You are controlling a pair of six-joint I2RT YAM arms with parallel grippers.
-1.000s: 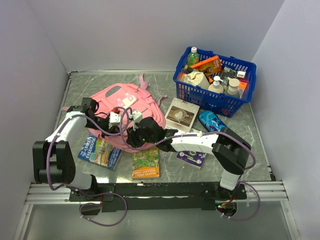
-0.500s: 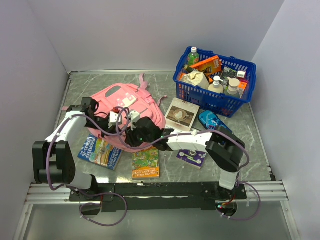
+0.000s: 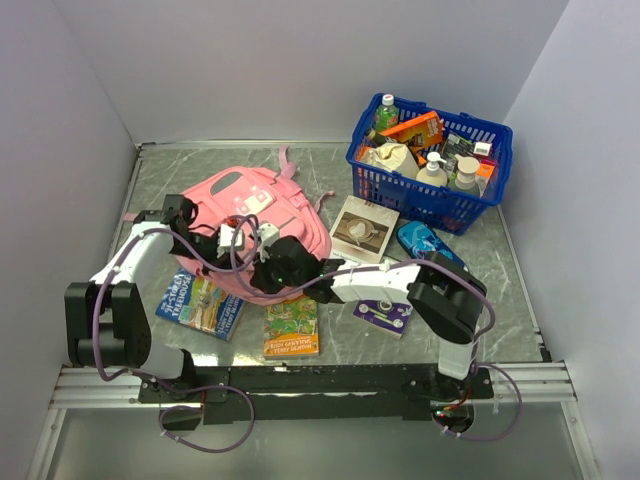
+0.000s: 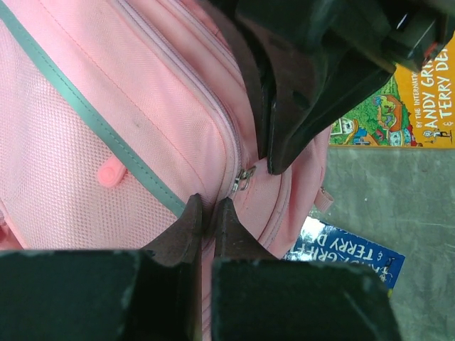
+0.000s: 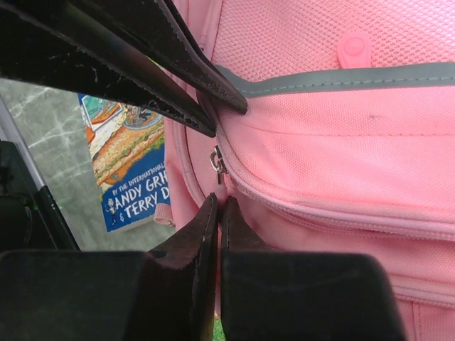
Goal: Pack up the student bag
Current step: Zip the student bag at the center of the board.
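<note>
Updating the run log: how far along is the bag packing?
Done: nothing packed that shows; the zip on the student bag looks closed. In hand: left gripper pinches the bag's fabric, right gripper is shut on the zipper pull. Left: open it, then load items; the blue book and orange book lie beside it, unpacked.

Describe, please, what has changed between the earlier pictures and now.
The right pincer, shut on the zipper pull of the student bag, has crept slightly left along the bag's near edge, and its elbow has drawn in. The left pincer stays clamped on the bag's fabric. The bag, blue book, orange book and blue basket are unmoved.
</note>
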